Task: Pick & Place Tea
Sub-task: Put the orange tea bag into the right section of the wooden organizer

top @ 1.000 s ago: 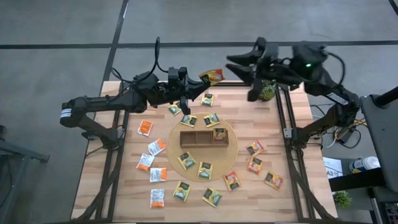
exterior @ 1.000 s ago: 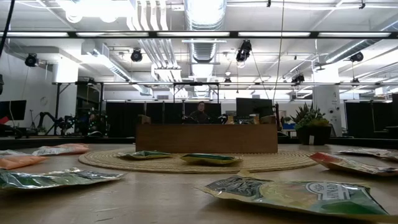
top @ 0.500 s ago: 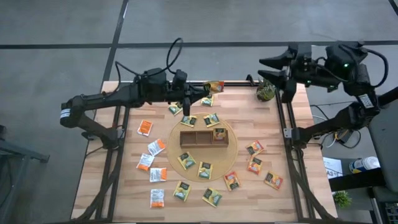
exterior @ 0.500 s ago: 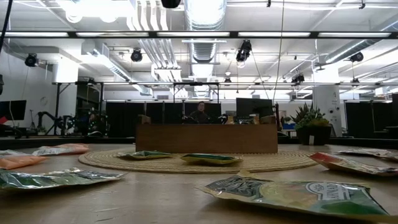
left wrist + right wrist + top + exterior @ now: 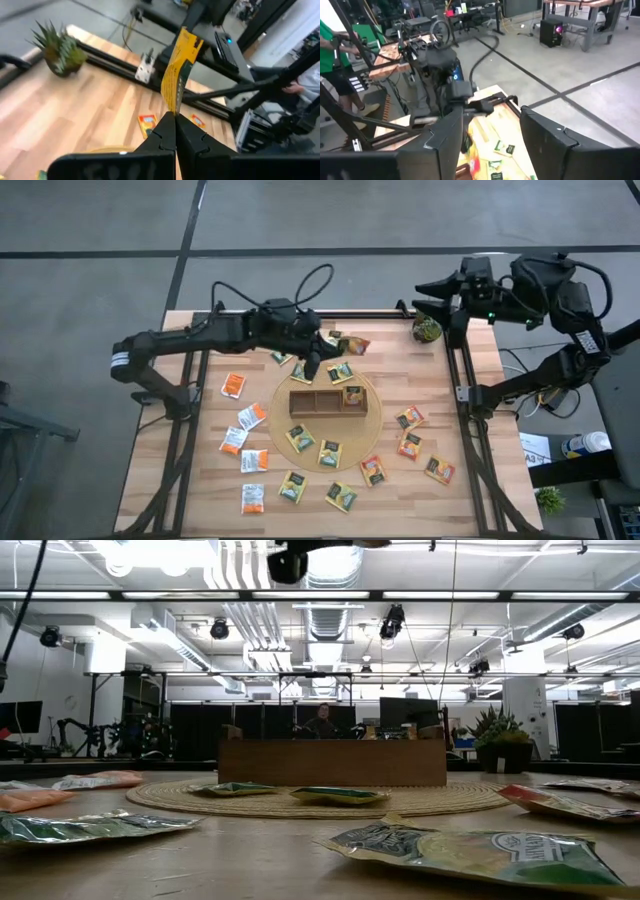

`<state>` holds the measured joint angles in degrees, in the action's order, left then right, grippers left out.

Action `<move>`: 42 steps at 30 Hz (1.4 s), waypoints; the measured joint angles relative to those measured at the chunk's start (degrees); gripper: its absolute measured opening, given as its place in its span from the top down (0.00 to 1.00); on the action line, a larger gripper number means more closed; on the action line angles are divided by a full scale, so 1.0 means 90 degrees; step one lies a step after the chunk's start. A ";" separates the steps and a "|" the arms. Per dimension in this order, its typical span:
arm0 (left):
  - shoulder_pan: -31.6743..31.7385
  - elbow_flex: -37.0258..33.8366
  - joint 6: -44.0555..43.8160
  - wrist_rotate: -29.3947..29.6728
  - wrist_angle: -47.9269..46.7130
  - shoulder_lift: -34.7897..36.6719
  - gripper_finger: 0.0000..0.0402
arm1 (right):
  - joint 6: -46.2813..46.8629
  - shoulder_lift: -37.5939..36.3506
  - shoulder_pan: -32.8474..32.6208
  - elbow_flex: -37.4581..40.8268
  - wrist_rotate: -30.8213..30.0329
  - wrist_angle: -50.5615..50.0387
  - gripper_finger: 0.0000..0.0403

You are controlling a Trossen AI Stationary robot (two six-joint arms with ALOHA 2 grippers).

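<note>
Left pincer is clenched on one tea sachet, orange-yellow, gripped by its lower edge and carried above the worktop, just beyond the far rim of the round woven mat. In the left wrist view the sachet stands upright, edge-on, between the closed fingers.

Right pincer hangs over the worktop's far right corner near a small potted plant; its fingers stand apart with nothing between them.

Wooden three-compartment tray sits on the mat; one sachet lies in its right compartment. The remaining sachets lie scattered flat on the mat and the worktop around it.
</note>
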<state>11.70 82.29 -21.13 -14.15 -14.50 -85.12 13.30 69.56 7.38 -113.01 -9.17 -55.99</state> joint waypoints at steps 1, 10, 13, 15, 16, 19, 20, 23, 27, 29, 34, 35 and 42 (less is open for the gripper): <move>0.0004 0.0038 -0.0022 -0.0089 -0.0045 -0.0083 1.00 | -0.0007 0.0015 0.0000 0.0000 0.0000 -0.0041 0.52; 0.0009 0.0832 0.0370 -0.0681 -0.1254 -0.1086 1.00 | -0.0003 0.0220 -0.0002 0.0015 0.0015 -0.0459 0.54; 0.0010 0.1127 0.0580 -0.0849 -0.1705 -0.1443 1.00 | -0.0001 0.0263 -0.0002 0.0017 0.0015 -0.0583 0.54; 0.0010 0.1282 0.0724 -0.0908 -0.1974 -0.1685 1.00 | 0.0008 0.0299 0.0000 0.0019 0.0015 -0.0659 0.54; 0.0011 0.1372 0.0809 -0.0969 -0.2095 -0.1810 1.00 | 0.0012 0.0301 -0.0002 0.0019 0.0015 -0.0707 0.54; 0.0025 0.1666 0.1042 -0.1160 -0.2423 -0.2158 1.00 | 0.0012 0.0301 -0.0002 0.0029 0.0015 -0.0766 0.54; 0.0027 0.1755 0.1115 -0.1196 -0.2525 -0.2275 1.00 | 0.0020 0.0301 -0.0001 0.0029 0.0015 -0.0776 0.54; 0.0027 0.2004 0.1355 -0.1199 -0.2857 -0.2610 1.00 | 0.0022 0.0313 -0.0002 0.0034 0.0013 -0.0814 0.54; 0.0027 0.2335 0.1632 -0.1195 -0.3333 -0.2985 1.00 | 0.0024 0.0312 -0.0001 0.0036 0.0013 -0.0811 0.54; 0.0025 0.2470 0.1751 -0.1198 -0.3537 -0.3154 1.00 | 0.0024 0.0311 0.0000 0.0036 0.0010 -0.0813 0.54; 0.0025 0.2746 0.2036 -0.1185 -0.4059 -0.3538 1.00 | 0.0024 0.0313 -0.0002 0.0060 0.0010 -0.0817 0.54; 0.0025 0.2810 0.2097 -0.1187 -0.4139 -0.3595 1.00 | 0.0027 0.0313 0.0000 0.0071 0.0010 -0.0817 0.54; 0.0045 0.3079 0.2642 -0.1183 -0.4515 -0.3984 1.00 | 0.0027 0.0323 -0.0002 0.0100 0.0002 -0.0860 0.54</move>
<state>12.10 110.00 2.65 -24.80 -55.13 -120.98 13.54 72.47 7.35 -112.12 -9.15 -63.72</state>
